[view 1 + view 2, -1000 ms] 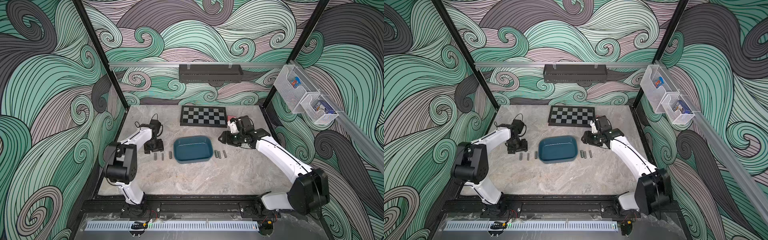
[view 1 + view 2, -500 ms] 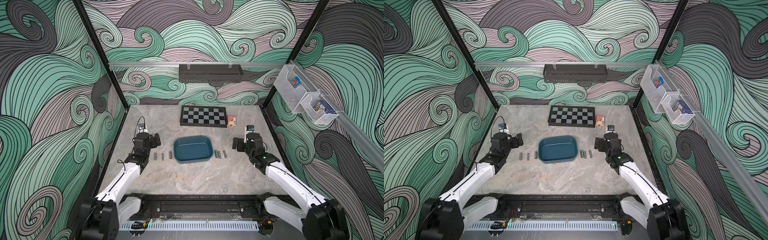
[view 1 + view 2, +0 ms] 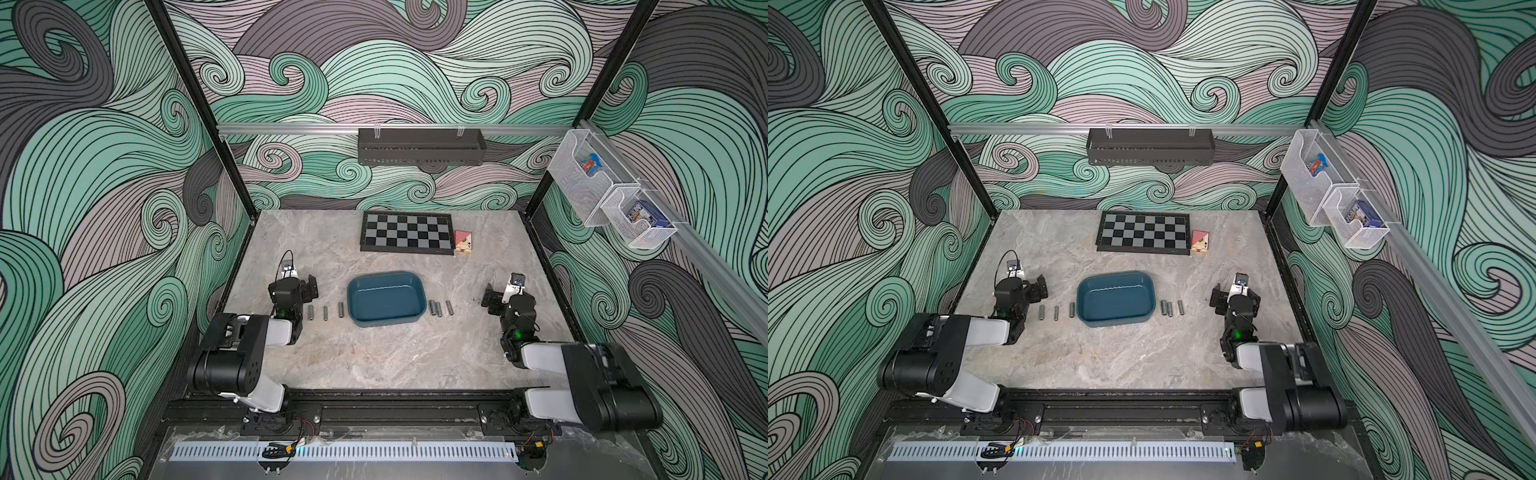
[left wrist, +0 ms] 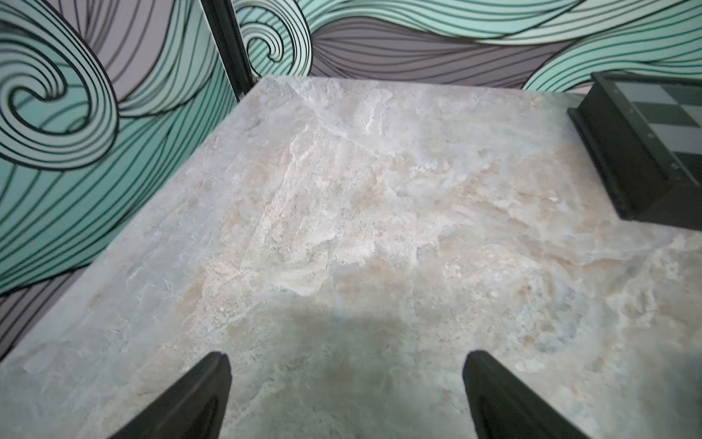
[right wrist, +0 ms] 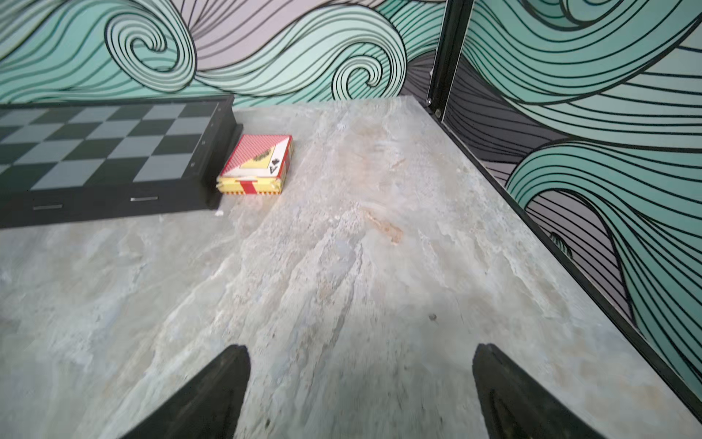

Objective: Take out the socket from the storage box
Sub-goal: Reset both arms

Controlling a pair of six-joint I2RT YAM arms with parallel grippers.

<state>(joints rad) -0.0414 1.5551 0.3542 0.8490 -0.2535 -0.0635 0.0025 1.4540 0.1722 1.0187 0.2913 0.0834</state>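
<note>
Six sockets (image 3: 325, 313) flank the storage box (image 3: 386, 322) mid-table, three on each side. Outside them the left gripper (image 4: 347, 357) and right gripper (image 5: 361, 347) hang wide-jawed, holding nothing. A chessboard (image 3: 405, 232) and card pack (image 3: 464, 245) lie far.

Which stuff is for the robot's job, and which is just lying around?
For the job:
box
left sockets
right sockets
left gripper
right gripper

Just lying about:
chessboard
card pack
rack
baskets
</note>
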